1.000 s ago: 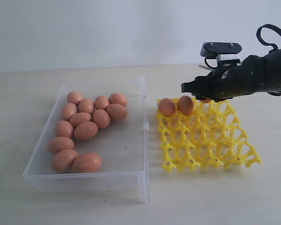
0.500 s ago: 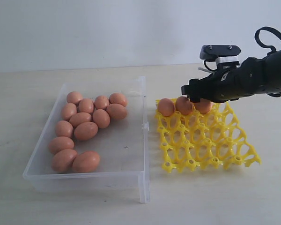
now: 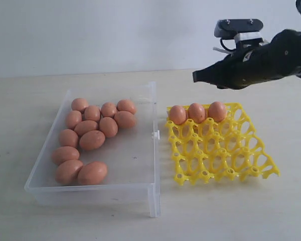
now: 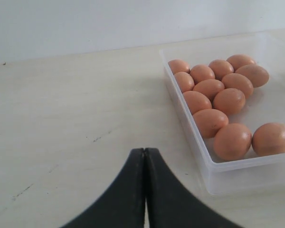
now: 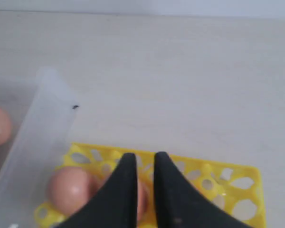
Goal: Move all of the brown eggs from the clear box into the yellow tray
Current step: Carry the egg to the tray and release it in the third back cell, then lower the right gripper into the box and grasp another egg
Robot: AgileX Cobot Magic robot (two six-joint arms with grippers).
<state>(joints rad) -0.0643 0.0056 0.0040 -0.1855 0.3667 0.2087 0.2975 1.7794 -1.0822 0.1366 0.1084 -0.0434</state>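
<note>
The right gripper (image 3: 196, 77) hovers empty, jaws a narrow gap apart. Three eggs (image 3: 196, 112) sit in the tray (image 3: 180, 176) below it. The left gripper (image 4: 145, 152) is closed.

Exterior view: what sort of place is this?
Probably a robot lab test bench, not a kitchen: bare pale tabletop, blank white wall, and a clear box and yellow tray staged near a robot arm.
</note>
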